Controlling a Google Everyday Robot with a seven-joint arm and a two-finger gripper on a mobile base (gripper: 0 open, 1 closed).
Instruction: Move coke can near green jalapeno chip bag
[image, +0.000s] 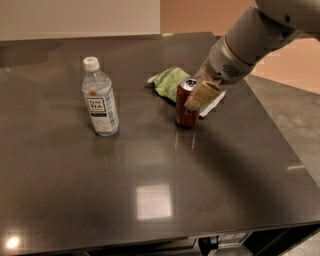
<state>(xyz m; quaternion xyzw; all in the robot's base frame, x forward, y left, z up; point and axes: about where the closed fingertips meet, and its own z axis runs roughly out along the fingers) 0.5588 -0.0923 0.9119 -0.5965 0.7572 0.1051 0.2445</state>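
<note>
The coke can (184, 111), dark red with a silver top, stands upright on the dark table (150, 165), right of centre. The green jalapeno chip bag (168, 80) lies flat just behind it, its white edge (214, 101) sticking out to the can's right. The can and the bag are almost touching. My gripper (196, 98) reaches down from the upper right on the grey-white arm (250, 42) and sits against the can's upper right side.
A clear tea bottle (100, 97) with a white cap stands upright to the left of the can, about a bottle's height away. The table's right edge (280, 140) drops to a grey floor. The front edge runs along the bottom.
</note>
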